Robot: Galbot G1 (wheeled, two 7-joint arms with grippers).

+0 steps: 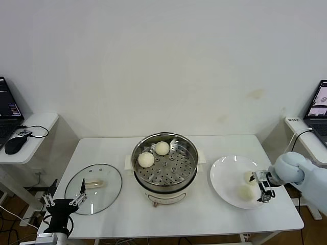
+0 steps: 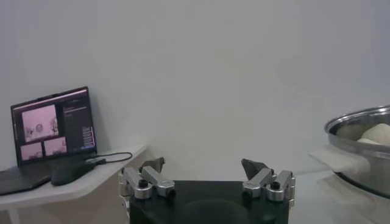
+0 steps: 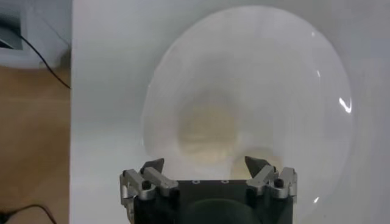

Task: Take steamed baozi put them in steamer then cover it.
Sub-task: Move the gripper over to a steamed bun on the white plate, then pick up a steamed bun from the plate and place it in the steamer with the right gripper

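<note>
The steamer [image 1: 165, 162] stands at the table's middle with two baozi inside, one [image 1: 146, 160] at its left and one [image 1: 162, 148] behind it. Two more baozi lie on the white plate [image 1: 225, 178] at the right, one [image 1: 246, 192] near the front and one [image 1: 249, 176] behind it. My right gripper [image 1: 264, 193] is open, just above the plate's right edge next to these buns. In the right wrist view the gripper [image 3: 205, 167] hovers over one baozi [image 3: 206, 128], with the other [image 3: 259, 159] close by. My left gripper [image 1: 65, 200] is open, parked high at the table's front left corner.
The glass lid [image 1: 94, 188] lies flat on the table left of the steamer. A side desk with a laptop and mouse [image 1: 15, 144] stands at the far left, another laptop [image 1: 319, 108] at the far right. The steamer's rim [image 2: 359, 122] shows in the left wrist view.
</note>
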